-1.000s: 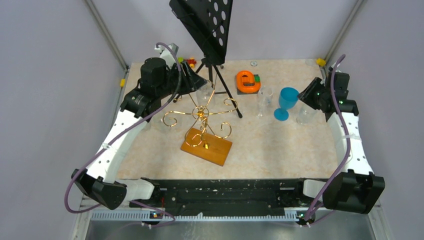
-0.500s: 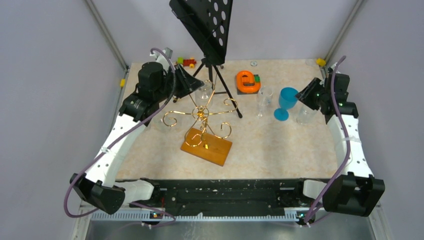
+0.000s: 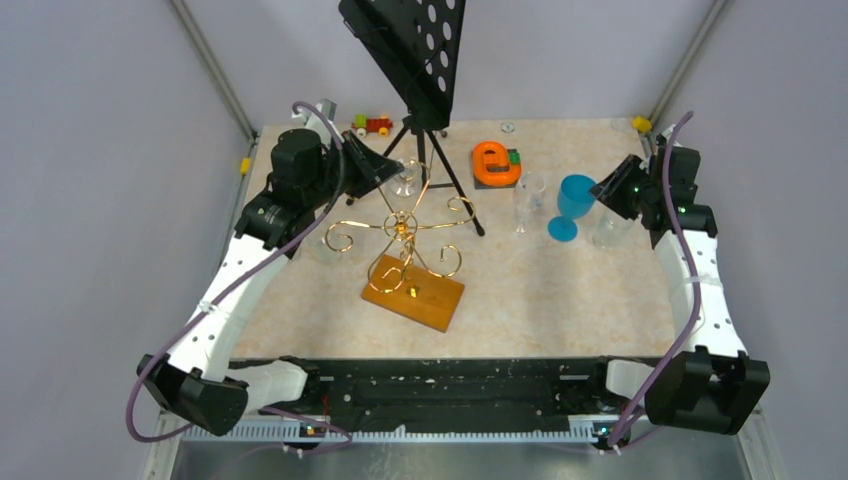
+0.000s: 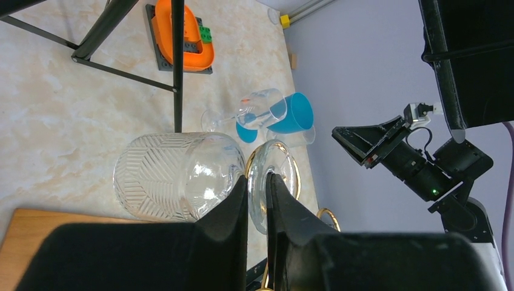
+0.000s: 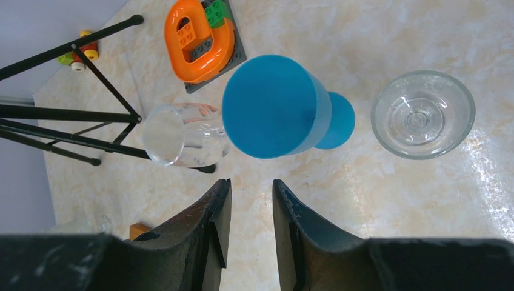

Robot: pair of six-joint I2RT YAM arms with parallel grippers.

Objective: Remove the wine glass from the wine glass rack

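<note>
1. The left pincer (image 4: 257,182) is almost closed, pinching the foot of the wine glass (image 4: 176,176), with the bowl on 1 side of its fingers.
2. The wine glass rack (image 3: 400,228) stands just beside that pincer.
3. The right pincer (image 5: 250,188) is slightly parted and holds nothing; a blue goblet (image 5: 276,109) is just ahead of it.

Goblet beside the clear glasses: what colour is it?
The goblet is blue; clearest in right wrist view.

Top view: high overhead, angled down. Wrist views: close, low, both catch blue goblet (image 5: 276,106).
</note>
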